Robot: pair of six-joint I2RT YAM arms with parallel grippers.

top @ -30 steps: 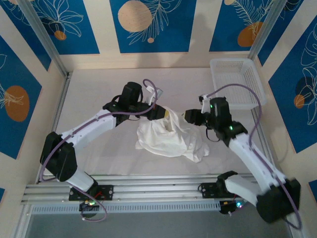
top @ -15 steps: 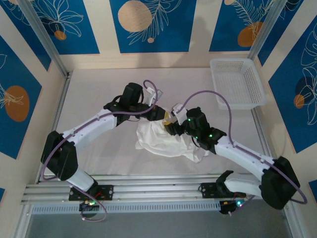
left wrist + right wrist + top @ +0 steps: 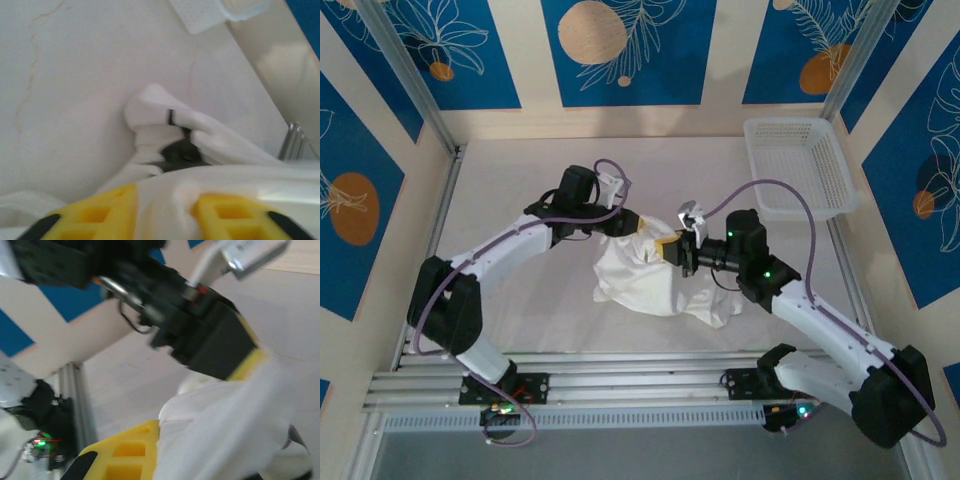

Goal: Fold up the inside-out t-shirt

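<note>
On the worktop [image 3: 520, 170], the white t-shirt [image 3: 650, 285] is pinched at its top edge by the closed right gripper [image 3: 676, 247]; the left gripper [image 3: 640, 225] is seen partly open, with cloth between its fingers.

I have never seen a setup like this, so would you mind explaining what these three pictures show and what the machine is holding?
These are two robot arms bolted at the near edge of a table, each ending in a two-finger gripper. The wide picture comes from a fixed camera above and behind them. The two close-ups come from a camera on each wrist, so the yellow blocks there are that arm's own fingers. A crumpled white t-shirt lies mid-table, and a white plastic basket sits at the far right corner. The right gripper is shut on the shirt's upper edge. The left gripper meets the same bunched edge, with cloth between its fingers, but I cannot tell whether it grips.
</note>
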